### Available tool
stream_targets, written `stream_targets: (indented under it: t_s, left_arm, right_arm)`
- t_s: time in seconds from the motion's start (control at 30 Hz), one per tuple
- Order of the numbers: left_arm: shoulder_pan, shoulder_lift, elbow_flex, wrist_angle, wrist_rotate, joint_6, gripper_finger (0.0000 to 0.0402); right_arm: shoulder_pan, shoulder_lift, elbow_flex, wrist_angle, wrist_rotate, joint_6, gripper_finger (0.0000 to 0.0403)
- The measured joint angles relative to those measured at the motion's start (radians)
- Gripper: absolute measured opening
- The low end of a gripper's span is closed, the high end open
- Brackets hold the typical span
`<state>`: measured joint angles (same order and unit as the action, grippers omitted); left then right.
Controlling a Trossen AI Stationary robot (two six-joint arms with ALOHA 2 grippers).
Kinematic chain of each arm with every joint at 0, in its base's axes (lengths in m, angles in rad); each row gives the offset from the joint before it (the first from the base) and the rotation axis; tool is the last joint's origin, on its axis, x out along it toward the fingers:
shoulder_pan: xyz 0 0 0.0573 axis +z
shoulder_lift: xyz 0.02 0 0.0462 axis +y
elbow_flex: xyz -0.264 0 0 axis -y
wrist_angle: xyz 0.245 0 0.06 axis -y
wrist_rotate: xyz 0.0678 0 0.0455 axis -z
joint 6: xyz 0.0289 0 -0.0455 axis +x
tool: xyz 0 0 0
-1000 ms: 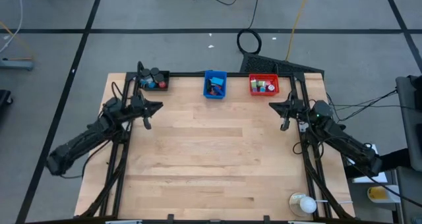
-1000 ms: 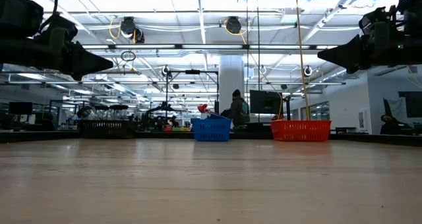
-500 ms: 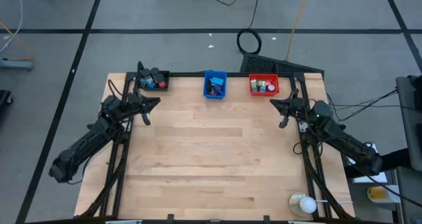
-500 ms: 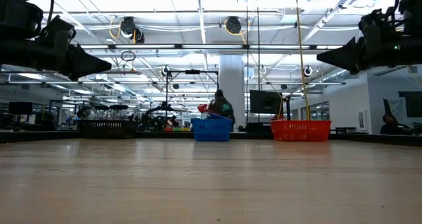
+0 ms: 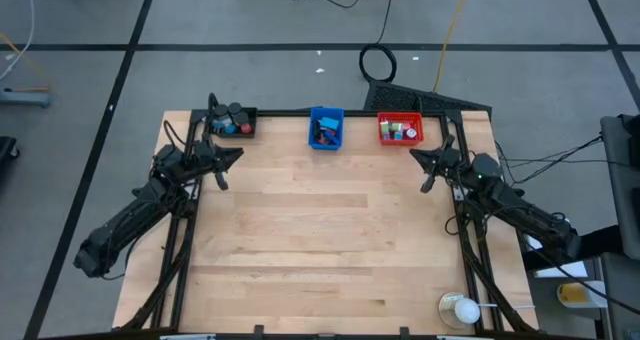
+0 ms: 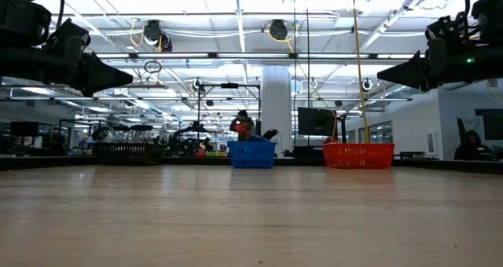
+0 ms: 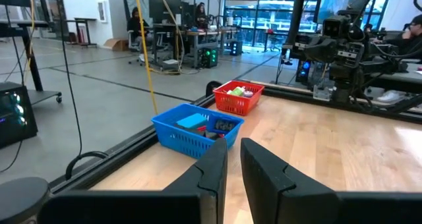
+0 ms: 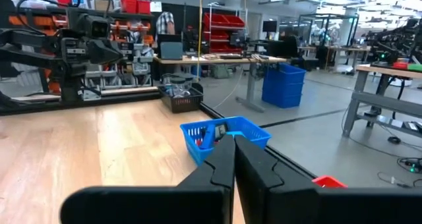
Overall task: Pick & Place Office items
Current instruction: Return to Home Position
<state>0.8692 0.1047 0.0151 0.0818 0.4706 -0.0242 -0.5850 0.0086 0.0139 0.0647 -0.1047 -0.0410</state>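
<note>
The office items lie as small coloured pieces inside three bins along the table's far edge: a black bin (image 5: 232, 123), a blue bin (image 5: 326, 128) and a red bin (image 5: 400, 130). My left gripper (image 5: 238, 154) hovers level near the black bin, above the table. In the left wrist view its fingers (image 7: 217, 161) stand a narrow gap apart with nothing between them. My right gripper (image 5: 413, 154) hovers level just short of the red bin, and the right wrist view shows it shut (image 8: 234, 140) and empty. Both point inward and toward the far edge.
A roundish white object in a clear holder (image 5: 460, 308) stands at the near right corner. The wooden tabletop (image 5: 320, 240) lies bare between the arms. Black frame rails (image 5: 180, 250) run along the left and right sides. Beyond the far edge is a room with desks and people.
My left gripper has swung a little toward the far edge, then stayed. My right gripper has turned its tip slightly toward the far edge and sunk a touch. Neither has opened or shut. Beyond the table a person has walked past behind the blue bin.
</note>
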Motion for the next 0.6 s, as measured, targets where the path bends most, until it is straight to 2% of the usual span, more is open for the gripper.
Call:
stream_targets:
  t_s: [0.23,0.4,0.6]
  left_arm:
    - [0.0,0.0,0.0,0.0,0.0,0.001,0.0049]
    - [0.0,0.0,0.0,0.0,0.0,0.002,0.0049]
    - [0.0,0.0,0.0,-0.001,-0.001,0.002,0.0049]
  right_arm:
    - [0.0,0.0,0.0,0.0,0.0,0.002,0.0]
    - [0.073,0.023,0.0,0.012,0.023,0.002,0.0]
    - [0.089,0.026,0.0,0.013,0.025,0.0,0.0]
